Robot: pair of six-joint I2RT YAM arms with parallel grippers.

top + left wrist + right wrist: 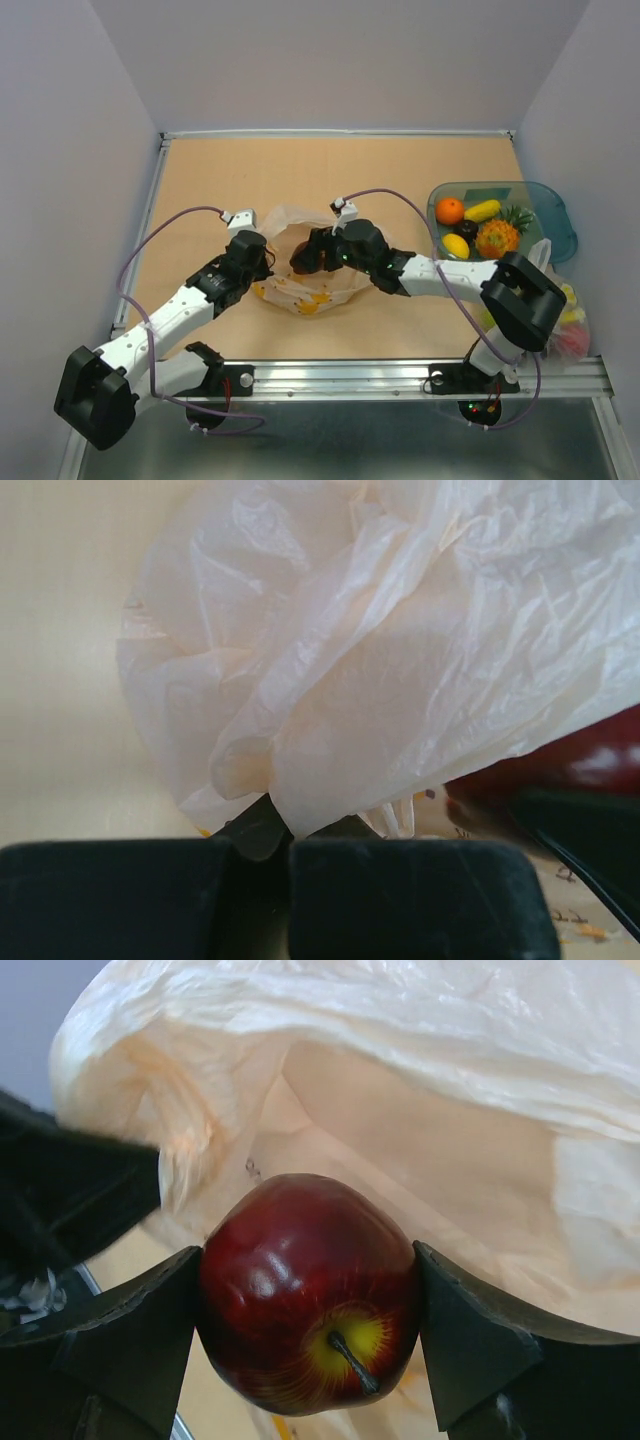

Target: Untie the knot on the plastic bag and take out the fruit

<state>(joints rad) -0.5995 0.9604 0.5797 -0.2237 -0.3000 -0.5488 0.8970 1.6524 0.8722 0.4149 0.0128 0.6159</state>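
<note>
Above the arms, the top view shows the plastic bag (315, 290) lying open mid-board. It is well apart from the far rim and the left rail of the tan tabletop (330, 170), with broad board between. The left gripper (262, 262) pinches the bag's left edge, jaws closed on the film. The right gripper (308, 252) sits over the bag's mouth, clamped on a dark red apple (300, 262). A teal tray (555, 215) near the right wall holds the other fruit (497, 238).

At the left wrist, both fingers (400, 900) meet on a gathered fold of bag, and the apple shows red at the right edge.

At the right wrist, the apple fills the jaws, pads (130, 1340) touching either side, with the bag wall close behind.
</note>
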